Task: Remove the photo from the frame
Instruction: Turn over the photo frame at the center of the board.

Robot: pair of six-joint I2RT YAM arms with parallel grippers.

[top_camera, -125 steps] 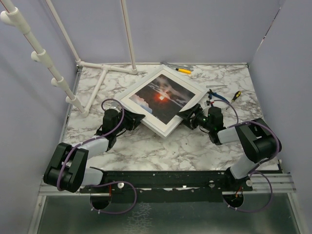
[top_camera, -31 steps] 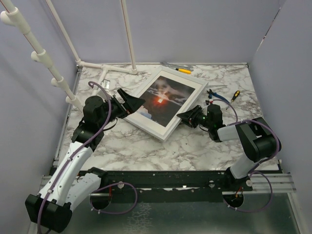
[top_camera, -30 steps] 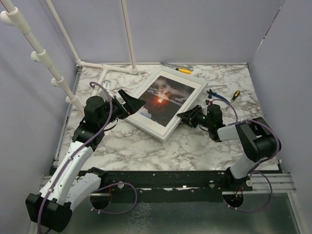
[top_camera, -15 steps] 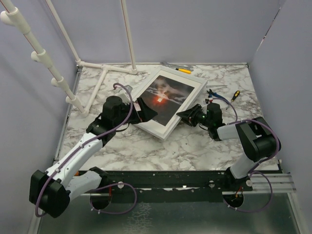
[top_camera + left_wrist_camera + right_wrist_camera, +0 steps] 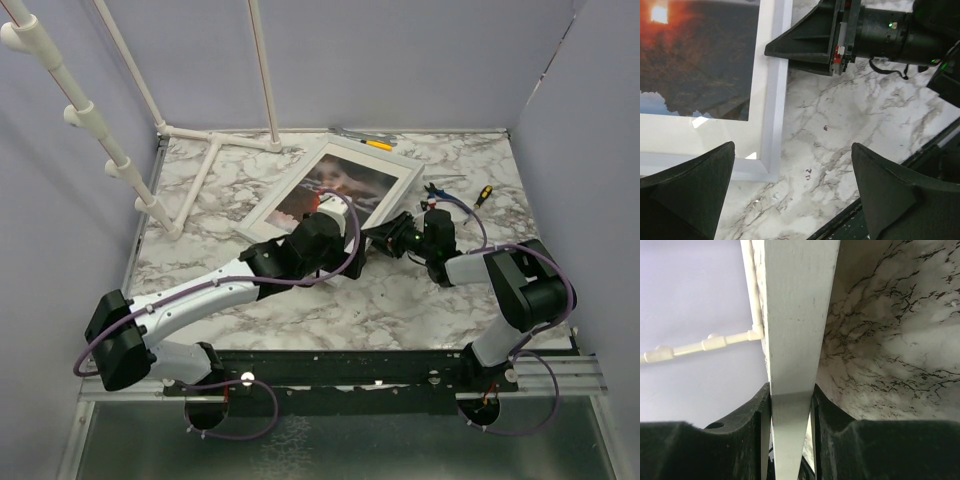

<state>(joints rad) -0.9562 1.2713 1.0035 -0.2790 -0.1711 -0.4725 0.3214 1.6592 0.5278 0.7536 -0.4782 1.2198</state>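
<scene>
The white frame [image 5: 404, 182] lies tilted on the marble table, with the sunset photo [image 5: 345, 183] still in it, face up. My right gripper [image 5: 385, 238] is shut on the frame's right-hand edge. In the right wrist view the white frame edge [image 5: 795, 315] is pinched between both fingers [image 5: 747, 415] of the right gripper [image 5: 791, 405]. My left gripper [image 5: 338, 258] reaches across and hangs open above the frame's near corner. In the left wrist view the left gripper [image 5: 792, 146] straddles bare marble beside the frame corner [image 5: 771, 110], the photo [image 5: 700, 60] and the right gripper [image 5: 777, 50].
A white pipe rack [image 5: 200, 170] stands at the back left. A yellow-handled tool [image 5: 375, 144] lies at the back edge. Blue-handled pliers [image 5: 447, 196] and a screwdriver [image 5: 483, 196] lie right of the frame. Purple walls close in three sides, and a black rail [image 5: 350, 370] runs along the near edge.
My left arm has swung from the frame's left side across its front to the near corner, opening wide. The right gripper has closed on the frame's edge, and the frame has shifted slightly.
</scene>
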